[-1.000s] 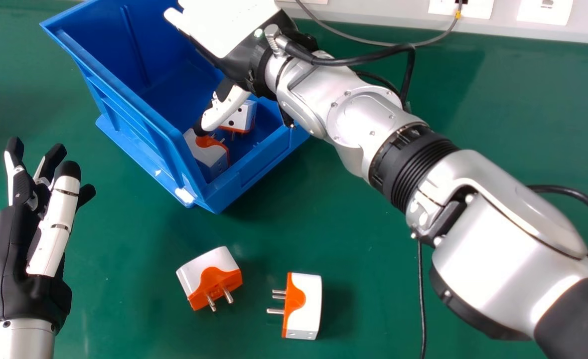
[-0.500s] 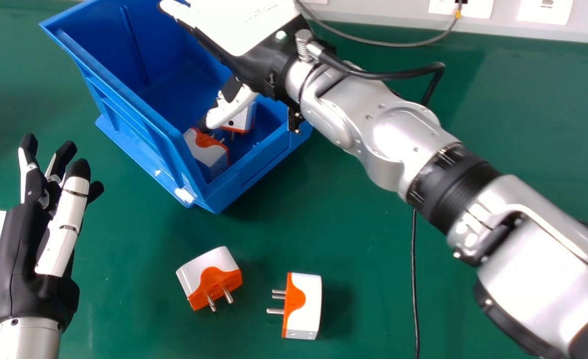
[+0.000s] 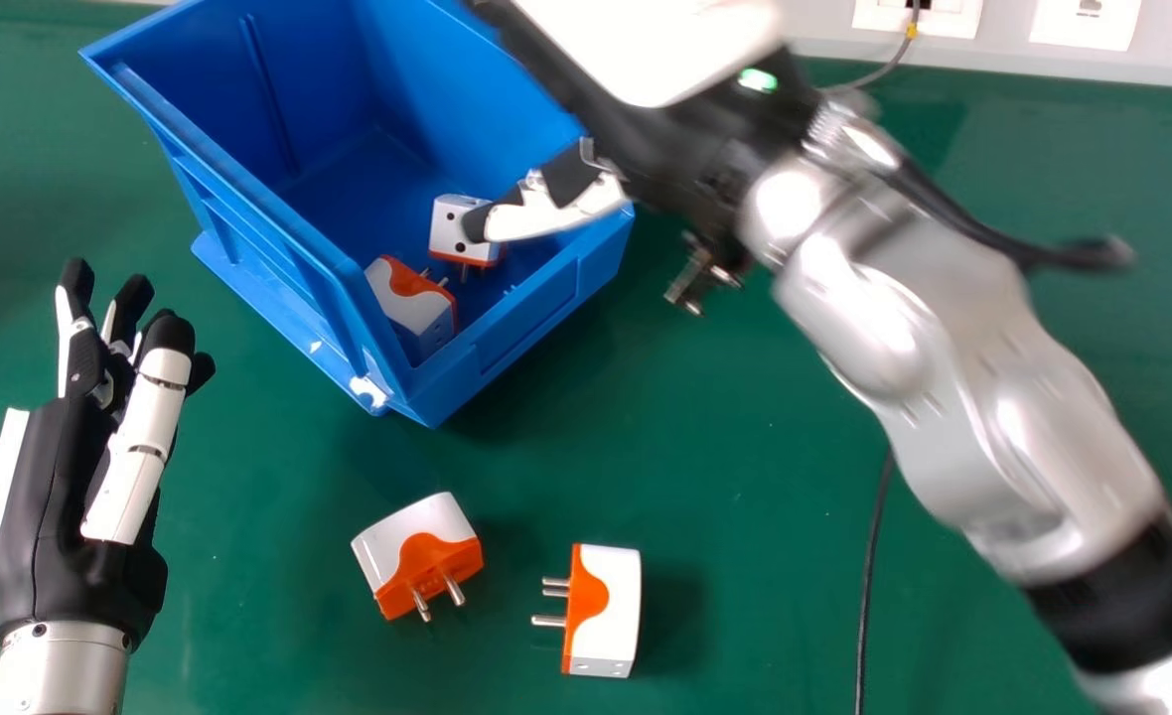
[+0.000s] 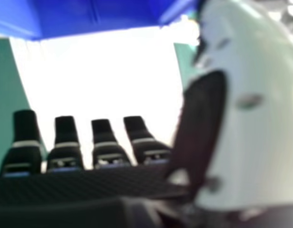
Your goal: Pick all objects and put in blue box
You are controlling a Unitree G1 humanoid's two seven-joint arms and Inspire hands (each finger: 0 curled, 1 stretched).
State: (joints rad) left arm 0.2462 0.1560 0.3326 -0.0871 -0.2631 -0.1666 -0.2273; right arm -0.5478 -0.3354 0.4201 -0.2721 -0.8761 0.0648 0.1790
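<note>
My right hand [image 3: 646, 129] is over the right rim of the blue box [image 3: 278, 214] in the head view, its thumb above the box's inside. The right hand view shows that hand [image 4: 106, 147] open, holding nothing, with part of the blue box [image 4: 103, 16] beyond. Two white and orange plug adapters lie in the box, one [image 3: 412, 298] in the near corner, another [image 3: 462, 228] behind it. On the table, one adapter [image 3: 427, 546] lies in front of the box and a second adapter [image 3: 606, 611] to its right. At the left, my left hand [image 3: 79, 477] is open and empty.
The green table [image 3: 278, 636] carries a thin black cable [image 3: 874, 576] running to the front edge, right of the adapters. Wall sockets [image 3: 1083, 20] line the back edge, with a grey cable [image 3: 889, 65] hanging from one.
My right hand has moved right, from above the box's inside to over its right rim, uncovering more of the box. The left hand has shifted slightly right. The adapters have stayed still.
</note>
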